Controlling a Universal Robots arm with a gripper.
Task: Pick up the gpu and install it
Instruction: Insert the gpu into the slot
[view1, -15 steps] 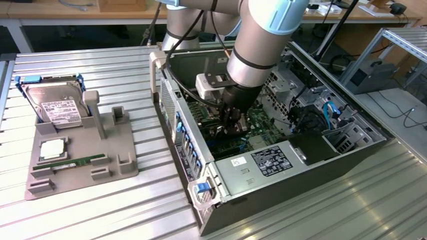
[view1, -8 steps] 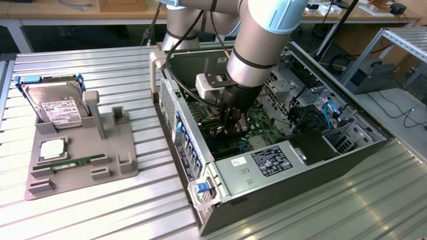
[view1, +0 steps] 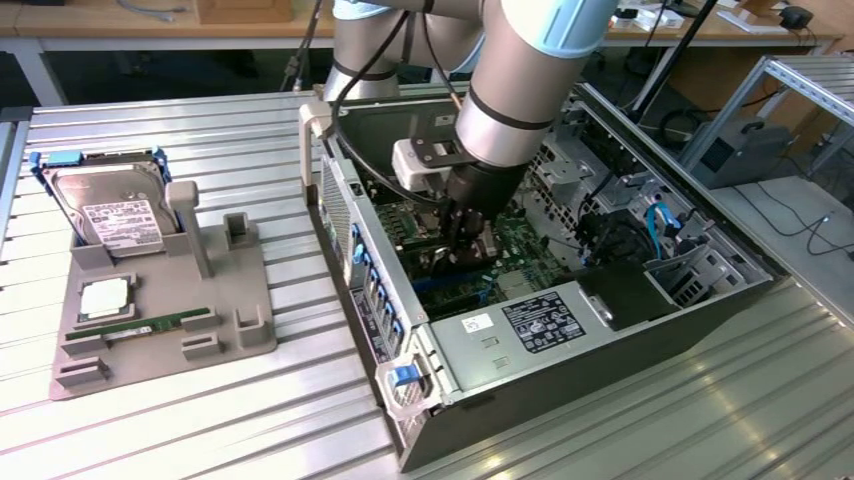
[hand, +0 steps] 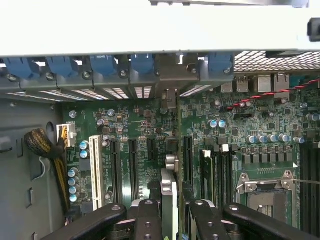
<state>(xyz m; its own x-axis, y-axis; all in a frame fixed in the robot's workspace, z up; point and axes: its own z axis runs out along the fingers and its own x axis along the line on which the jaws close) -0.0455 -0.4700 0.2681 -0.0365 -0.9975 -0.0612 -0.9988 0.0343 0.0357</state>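
Observation:
The gpu (hand: 169, 194) appears edge-on in the wrist view as a thin upright card between the two black fingers (hand: 148, 220). My gripper (hand: 172, 220) is shut on it. The card stands over the green motherboard (hand: 135, 125), in line with the black expansion slots. Its silver bracket end (hand: 170, 97) reaches toward the rear slot openings. Whether it touches the slot I cannot tell. In the exterior view my gripper (view1: 465, 240) is down inside the open computer case (view1: 360, 270), and the dark gpu (view1: 443, 260) hangs just below it.
Blue slot clips (hand: 102, 65) line the case's rear wall. A white slot (hand: 95, 165), a yellow cable bundle (hand: 42, 145) and the processor socket (hand: 265, 185) flank the card. At the exterior view's left, a grey fixture (view1: 200, 345) holds a hard drive (view1: 114, 215) and a green memory stick (view1: 147, 325).

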